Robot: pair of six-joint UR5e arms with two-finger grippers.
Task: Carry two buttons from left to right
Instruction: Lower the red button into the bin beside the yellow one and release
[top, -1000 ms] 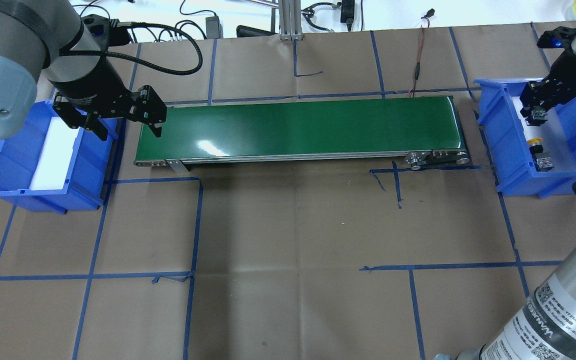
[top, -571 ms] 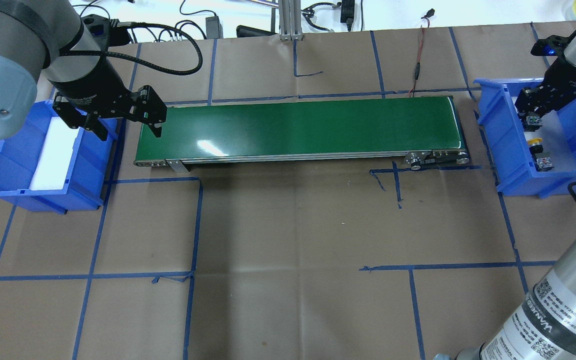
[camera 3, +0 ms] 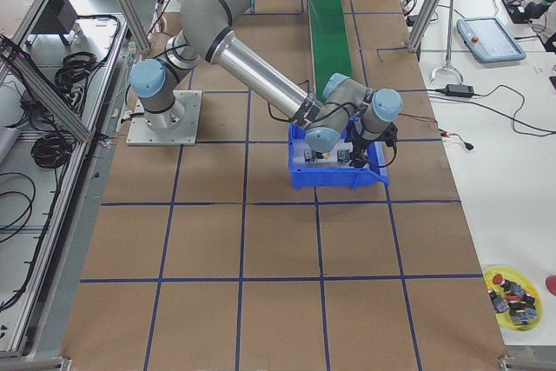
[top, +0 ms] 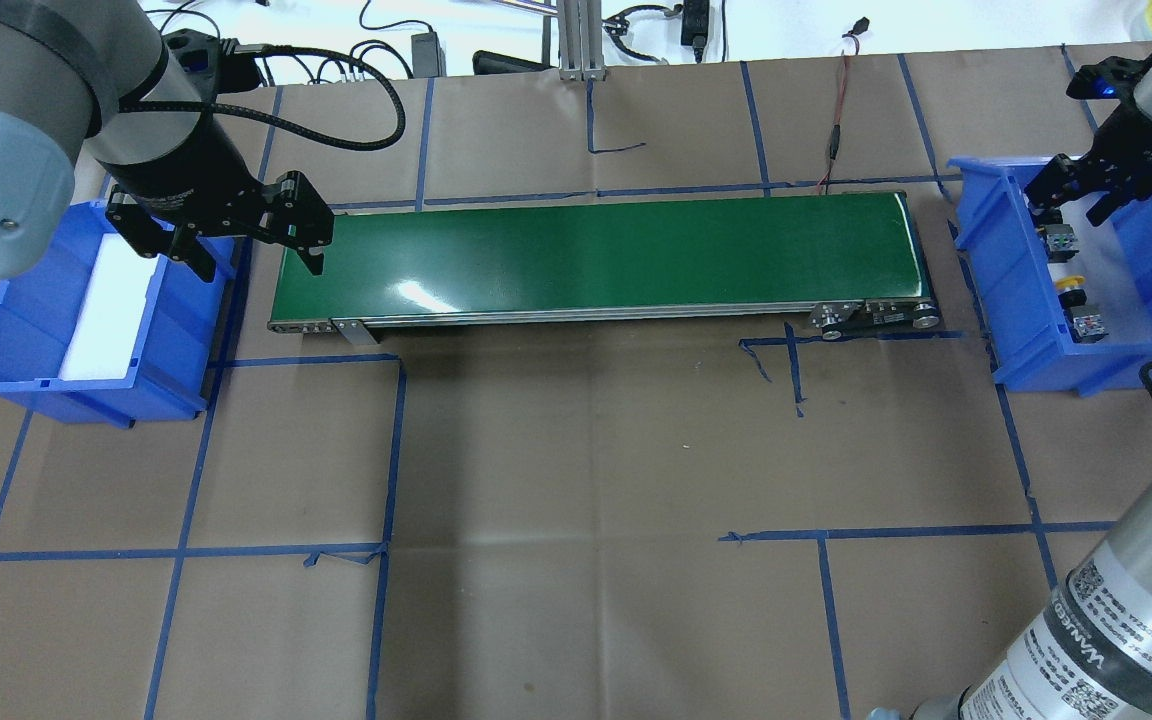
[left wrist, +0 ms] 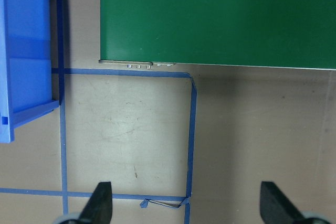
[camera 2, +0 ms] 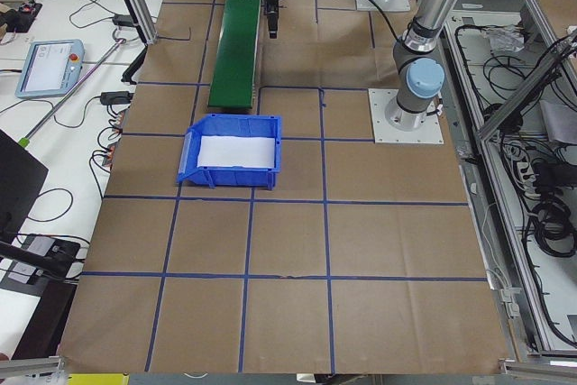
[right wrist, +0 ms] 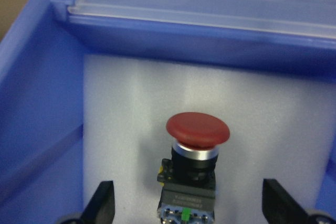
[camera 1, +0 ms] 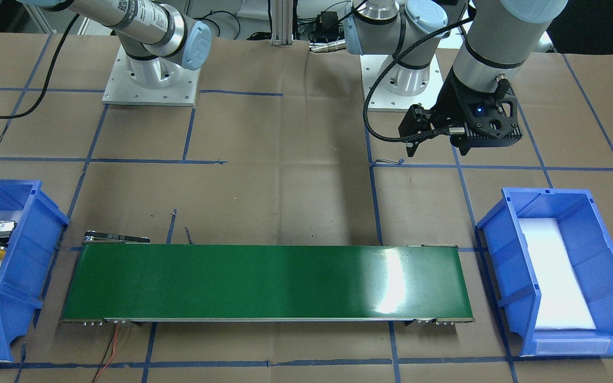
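Brown kraft paper, creased and gridded with blue tape, covers the table (top: 576, 450); a white surface strewn with cables lies beyond its far edge. From overhead, a long glossy green conveyor belt (top: 586, 255) spans the middle. A blue plastic left bin (top: 36, 395) lined with white foam (top: 106, 310) sits at its 9 o'clock and a matching right bin (top: 1066, 372) at its 3 o'clock. Both switches lie on the right bin's foam: the red button (top: 1058, 240), its grey-black blocky body showing, and at its 6 o'clock, apart from it, the yellow button (top: 1071, 287). The right gripper (top: 1071, 205) hangs over the red one with fingers spread. The left gripper (top: 258, 262), equally wide, hovers between the left bin and the belt's end. The front-facing camera shows each round cap at 6 o'clock of its body. In the side views the buttons are too small to make out. The left wrist camera sees bare paper and tape, with nothing between its two black fingertips. The right wrist camera shows the smooth red mushroom cap on a silver collar and black body, lying on its side, fingers at 7 and 5 o'clock with gaps either side.
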